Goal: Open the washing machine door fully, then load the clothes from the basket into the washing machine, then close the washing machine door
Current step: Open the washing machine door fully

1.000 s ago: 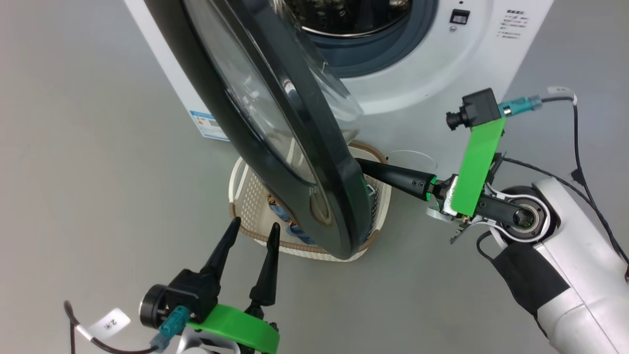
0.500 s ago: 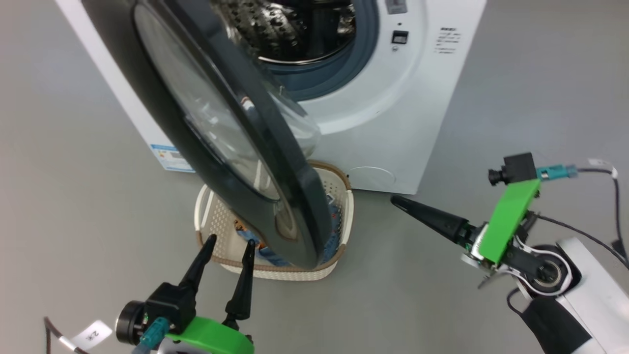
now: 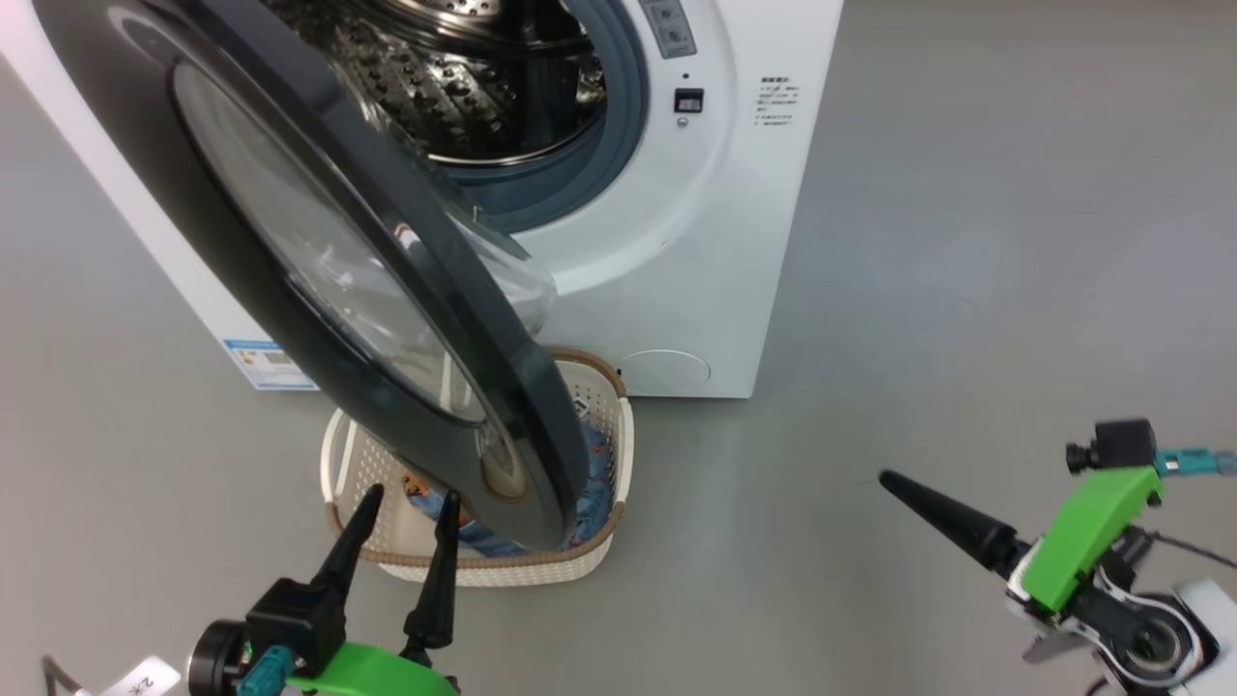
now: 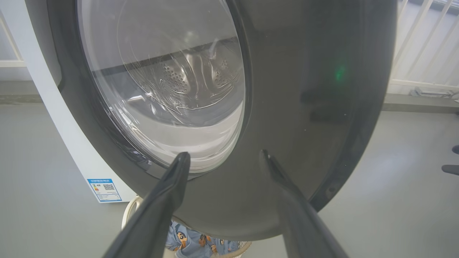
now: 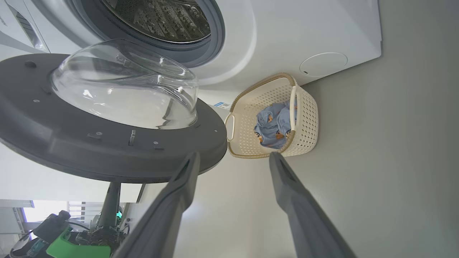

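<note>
The washing machine [image 3: 715,242] stands with its steel drum [image 3: 454,77] exposed. Its black round door [image 3: 319,242] hangs partly open, swung out over the basket [image 3: 503,570] on the floor. Blue printed clothes [image 3: 597,474] lie inside the basket. My left gripper [image 3: 411,498] is open at the basket's near rim, facing the door's outer face [image 4: 304,107], fingers apart and empty. My right gripper [image 3: 889,478] is out over the floor to the right, clear of the door. Its fingers stand open [image 5: 233,154] and point toward the basket [image 5: 308,118], the clothes [image 5: 274,123] and the door's inner side [image 5: 89,143].
Grey floor surrounds the machine, with wide room on the right. A blue label [image 3: 266,362] sits low on the washer's front. A white railing [image 4: 423,43] runs behind in the left wrist view, and dark objects [image 4: 450,168] lie at its right edge.
My right gripper has left the door's edge, opened and drawn back to the right. The head view has shifted, showing more of the drum. The left gripper keeps its pose.
</note>
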Robot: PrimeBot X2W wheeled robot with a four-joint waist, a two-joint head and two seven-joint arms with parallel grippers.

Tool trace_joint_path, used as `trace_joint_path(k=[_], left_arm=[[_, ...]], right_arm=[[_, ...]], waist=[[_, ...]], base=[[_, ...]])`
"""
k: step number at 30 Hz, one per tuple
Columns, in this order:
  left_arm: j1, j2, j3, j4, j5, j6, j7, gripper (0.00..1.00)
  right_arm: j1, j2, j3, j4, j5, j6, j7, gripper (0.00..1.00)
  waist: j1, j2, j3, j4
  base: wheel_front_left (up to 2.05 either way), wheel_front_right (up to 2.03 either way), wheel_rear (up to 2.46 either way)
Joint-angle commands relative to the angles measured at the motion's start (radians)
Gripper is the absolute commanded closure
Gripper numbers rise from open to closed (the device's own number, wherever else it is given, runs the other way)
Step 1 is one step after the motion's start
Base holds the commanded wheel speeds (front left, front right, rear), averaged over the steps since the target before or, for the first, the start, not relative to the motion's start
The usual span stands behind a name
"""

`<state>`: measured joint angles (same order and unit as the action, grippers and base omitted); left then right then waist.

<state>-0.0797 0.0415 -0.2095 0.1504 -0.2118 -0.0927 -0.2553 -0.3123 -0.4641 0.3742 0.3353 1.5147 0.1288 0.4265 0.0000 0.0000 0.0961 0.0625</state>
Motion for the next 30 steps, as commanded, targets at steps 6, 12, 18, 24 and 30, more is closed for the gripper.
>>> trace_joint_path(k=[6,12,18,24,30], left_arm=[[0.009,0.009,0.054,-0.025,0.011,-0.007,-0.006,0.0],[0.019,0.009,0.068,-0.023,0.01,-0.011,-0.006,0.0],[0.025,0.009,0.084,-0.016,-0.003,-0.011,-0.006,0.0],[0.031,0.009,0.092,-0.013,-0.01,-0.01,-0.006,0.0],[0.032,0.009,0.102,-0.015,-0.01,-0.006,-0.006,0.0]], right_arm=[[0.089,-0.069,0.031,-0.002,-0.043,0.002,-0.087,0.0],[0.142,-0.127,0.08,-0.006,-0.139,0.002,-0.252,0.0],[0.165,-0.189,0.21,0.045,-0.302,0.002,-0.493,0.0],[0.147,-0.189,0.3,0.139,-0.403,0.002,-0.679,0.0],[0.146,-0.137,0.123,0.125,-0.572,0.002,-0.688,0.0]], waist=[[0.0,0.0,-0.016,-0.028],[0.0,0.0,-0.019,-0.041],[0.0,0.0,-0.025,-0.05],[0.0,0.0,-0.03,-0.054],[0.0,0.0,-0.024,-0.061]], base=[[0.0,0.0,0.0],[0.0,0.0,0.0],[0.0,0.0,0.0],[0.0,0.0,0.0],[0.0,0.0,0.0]])
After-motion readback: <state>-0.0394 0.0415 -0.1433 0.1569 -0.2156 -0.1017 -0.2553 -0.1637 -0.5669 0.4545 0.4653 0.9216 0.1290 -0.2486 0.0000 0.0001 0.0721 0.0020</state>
